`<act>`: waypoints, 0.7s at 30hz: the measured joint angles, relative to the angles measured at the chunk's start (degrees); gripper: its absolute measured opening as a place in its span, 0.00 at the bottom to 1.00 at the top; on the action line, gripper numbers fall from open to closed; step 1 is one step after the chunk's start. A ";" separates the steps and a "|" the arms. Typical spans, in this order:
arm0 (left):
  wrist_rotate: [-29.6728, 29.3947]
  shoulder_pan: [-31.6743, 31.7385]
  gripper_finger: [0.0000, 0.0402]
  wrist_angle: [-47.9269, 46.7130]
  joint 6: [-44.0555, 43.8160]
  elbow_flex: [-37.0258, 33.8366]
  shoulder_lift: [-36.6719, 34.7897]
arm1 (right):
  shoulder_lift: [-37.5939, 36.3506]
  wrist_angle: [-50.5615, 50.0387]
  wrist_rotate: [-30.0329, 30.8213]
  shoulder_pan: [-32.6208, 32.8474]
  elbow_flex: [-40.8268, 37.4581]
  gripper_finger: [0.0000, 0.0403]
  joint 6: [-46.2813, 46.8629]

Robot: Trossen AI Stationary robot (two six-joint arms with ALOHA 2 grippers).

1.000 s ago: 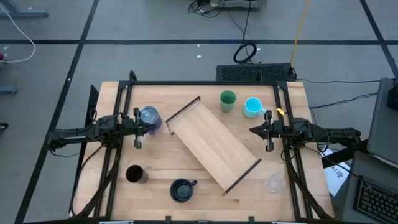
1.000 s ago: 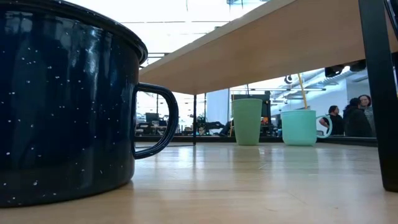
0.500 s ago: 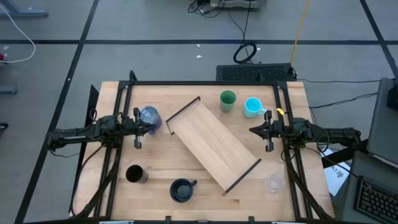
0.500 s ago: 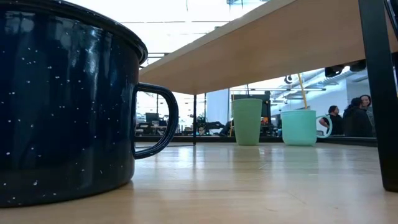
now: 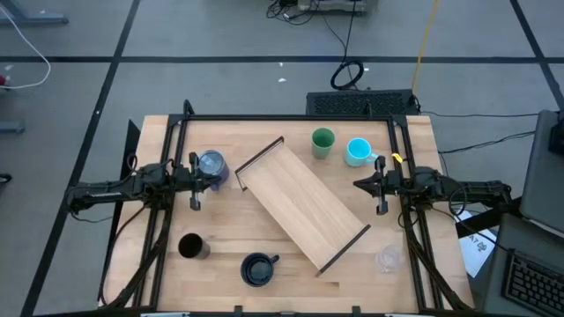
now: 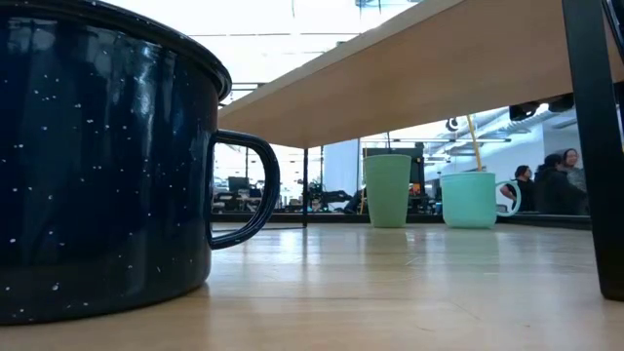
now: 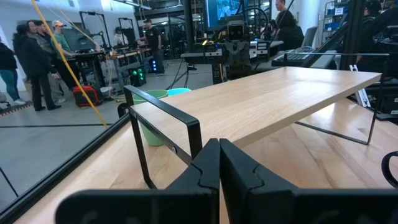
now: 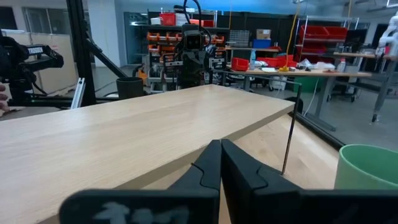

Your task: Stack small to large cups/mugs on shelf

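Observation:
The light-wood shelf lies slantwise on the table's middle, standing on its dark end brackets. The green cup and the cyan mug stand upright past its far-right side. The bluish-purple tumbler stands at far left, the black cup at near left. The navy mug is at the near edge, and the clear glass cup at near right. My left gripper is shut just nearside of the tumbler. My right gripper is shut nearside of the cyan mug.
In the low view the navy mug fills the left, and the shelf's underside and one bracket leg span the top and right. A black frame rims the table. People stand in the room beyond.

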 joint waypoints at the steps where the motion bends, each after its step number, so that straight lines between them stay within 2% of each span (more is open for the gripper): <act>1: 0.00 0.00 0.01 0.02 0.00 0.02 0.00 | 0.00 0.86 0.00 -0.01 0.00 0.00 -0.38; 5: 0.00 0.00 0.01 0.02 0.00 0.00 0.00 | 0.00 3.84 0.00 -0.02 0.56 0.00 -0.37; 10: 0.00 0.00 0.01 0.33 0.00 0.00 0.00 | 1.39 2.27 0.00 0.00 4.06 0.00 1.08; 21: -0.02 0.00 0.01 0.44 -1.44 -0.02 0.00 | 12.82 -2.73 0.00 0.00 19.85 0.00 1.83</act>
